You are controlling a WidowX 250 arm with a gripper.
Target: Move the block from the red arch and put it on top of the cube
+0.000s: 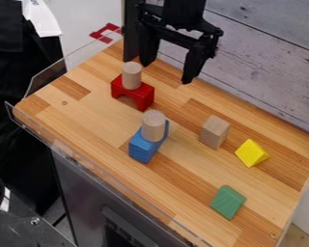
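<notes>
The gripper point(166, 72) hangs open near the back of the table, above and to the right of the red arch, with nothing between its fingers. The red arch point(141, 94) stands on the wood at the upper left. A light wooden cylinder block point(132, 75) stands upright on top of it, apart from the gripper. The plain wooden cube point(214, 131) rests on the table right of centre, with nothing on it.
A blue block point(143, 147) sits near the centre with another wooden cylinder point(154, 126) on it. A yellow triangular block point(252, 153) and a green block point(228, 202) lie to the right. Clear low walls edge the table point(176, 185); a grey wall stands behind.
</notes>
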